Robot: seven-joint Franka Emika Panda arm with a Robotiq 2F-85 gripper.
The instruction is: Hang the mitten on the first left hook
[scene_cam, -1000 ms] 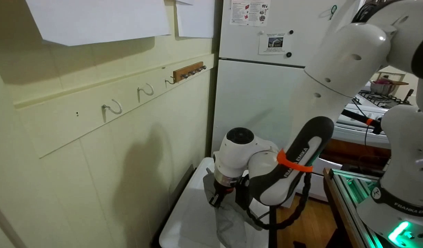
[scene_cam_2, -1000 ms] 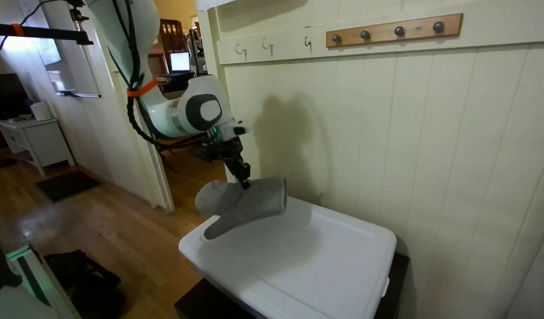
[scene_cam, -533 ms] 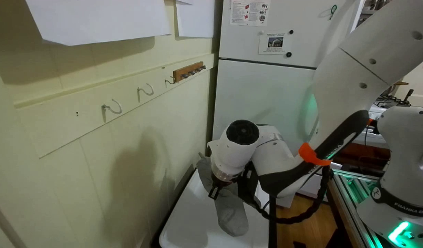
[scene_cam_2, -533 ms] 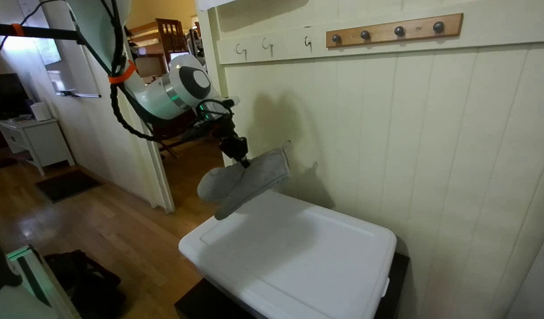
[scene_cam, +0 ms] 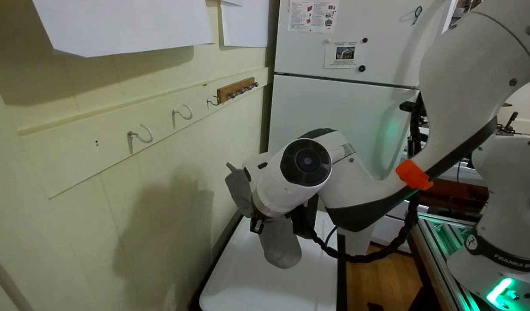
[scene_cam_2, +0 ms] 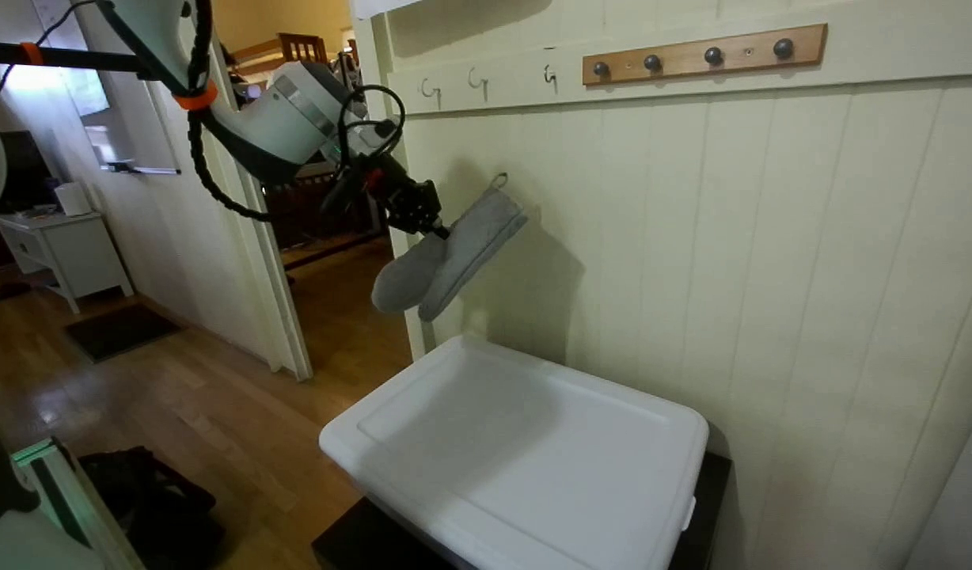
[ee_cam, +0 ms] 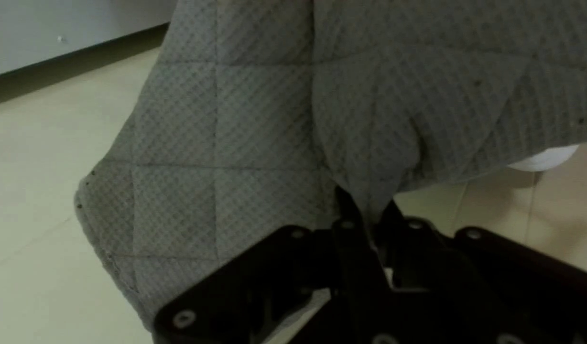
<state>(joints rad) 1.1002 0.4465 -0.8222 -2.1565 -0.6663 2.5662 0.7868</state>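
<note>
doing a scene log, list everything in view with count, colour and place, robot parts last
mitten: one, grey, in the jaws
bin lid: one, white, below the mitten
wall: one, pale yellow, beside the bin lid
peg rack: one, brown, on the wall
wall hooks: three, silver, left of the peg rack in both exterior views
fridge: one, white, past the peg rack
printed sheets: at least two, white, on the fridge
floor: one, brown, below the bin lid
mat: one, dark, on the floor
heap: one, black, on the floor
cabinet: one, white, far left in an exterior view
arm: one, white and black, ending in the jaws
jaws: one pair, black, closed on the mitten
</note>
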